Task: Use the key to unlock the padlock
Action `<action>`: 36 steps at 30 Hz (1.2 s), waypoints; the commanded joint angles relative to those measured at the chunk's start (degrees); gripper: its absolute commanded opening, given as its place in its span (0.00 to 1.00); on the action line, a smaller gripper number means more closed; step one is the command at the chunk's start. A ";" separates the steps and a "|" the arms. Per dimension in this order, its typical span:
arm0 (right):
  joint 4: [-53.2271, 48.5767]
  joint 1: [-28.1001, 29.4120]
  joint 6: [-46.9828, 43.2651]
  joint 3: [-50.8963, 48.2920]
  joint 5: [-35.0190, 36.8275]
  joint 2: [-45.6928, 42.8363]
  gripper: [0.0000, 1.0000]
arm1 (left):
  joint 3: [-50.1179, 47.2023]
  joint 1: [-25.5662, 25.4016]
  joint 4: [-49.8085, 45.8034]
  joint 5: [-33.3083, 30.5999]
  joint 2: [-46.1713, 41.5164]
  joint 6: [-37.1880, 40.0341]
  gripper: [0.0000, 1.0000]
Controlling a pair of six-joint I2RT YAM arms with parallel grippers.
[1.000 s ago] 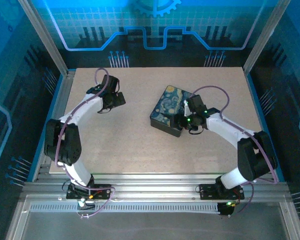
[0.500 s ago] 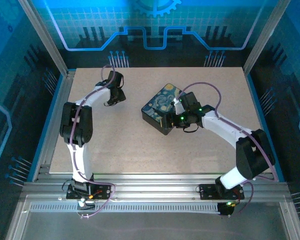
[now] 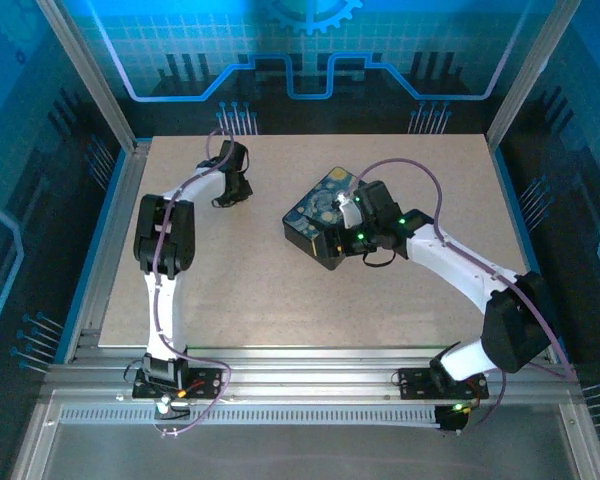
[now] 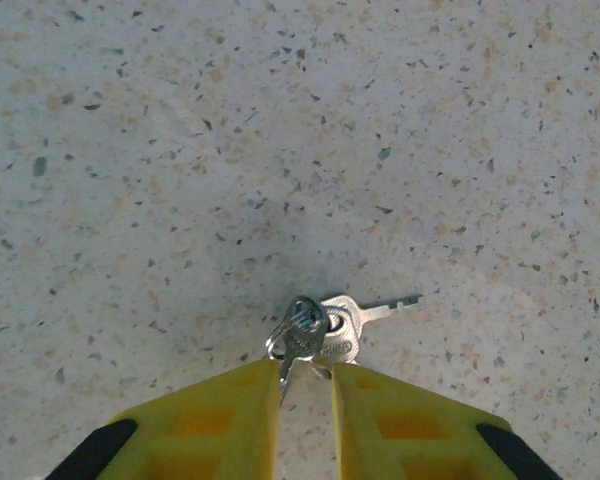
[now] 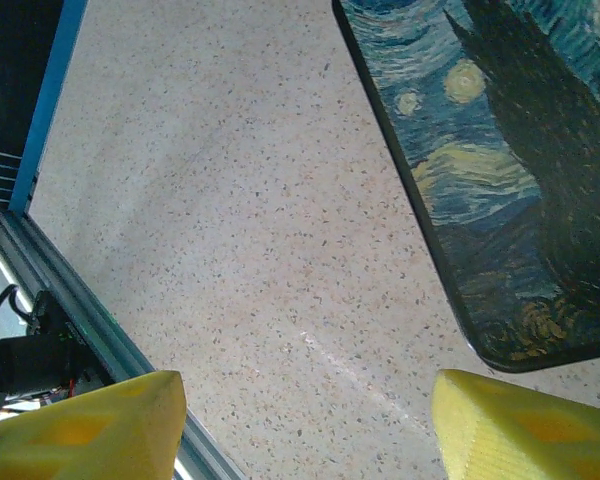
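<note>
Key [image 4: 370, 316] lies flat on the table [image 4: 160, 150], a pale, stone-like sheet speckled with dark and tan flecks. In the left wrist view its blade points right, and its head is joined to a ring with a second key [image 4: 300, 332] that stands up just beside it. The left gripper [image 4: 305, 378] is right at this bunch. Its yellow fingers [image 4: 220, 420] stand close together with only a narrow gap, and a sliver of metal reaches into that gap, but it cannot be told whether the pads pinch it. Seen from above, the left gripper [image 3: 224, 198] is down at the far left part of the table [image 3: 280, 300]. It is well apart from the black box [image 3: 320, 205] with the blue-and-yellow swirled lid, which sits right of centre, turned corner-on. The right gripper [image 3: 342, 238] is at the near right side of that box. In the right wrist view the right gripper [image 5: 305, 420] has its jaws wide apart with nothing between them, above bare speckled surface, and a corner of the box [image 5: 500, 140] is at the upper right. A blue strip borders the table, aluminium rails [image 3: 310, 375] run along its near edge where the arms are bolted, and slanted aluminium posts [image 3: 85, 70] rise at the far corners. The walls [image 3: 310, 45] behind glow blue, with a grid, a gear shape and circuit-like lines.
</note>
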 commanded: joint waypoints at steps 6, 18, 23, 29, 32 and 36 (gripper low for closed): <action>-0.37 1.84 -0.31 2.39 -1.53 1.29 0.66 | 3.23 1.22 -1.09 1.37 2.64 1.33 0.16; -1.34 2.54 -0.52 2.91 -1.10 0.87 0.65 | 2.33 1.70 -1.05 2.21 3.01 2.17 0.02; -1.27 2.90 -0.38 2.56 -0.96 0.39 0.64 | 0.71 1.82 -0.99 2.41 0.82 2.38 0.00; -0.33 2.91 -0.06 1.84 -1.18 -0.29 0.64 | -4.90 1.73 -0.50 5.11 -7.32 3.25 0.00; 0.11 2.81 0.33 1.60 -0.87 -0.23 0.64 | -9.15 1.32 0.66 9.88 -12.64 4.95 0.00; 0.50 2.46 0.79 1.51 -0.53 0.13 0.64 | -11.00 0.80 -0.21 9.79 -16.07 7.81 0.01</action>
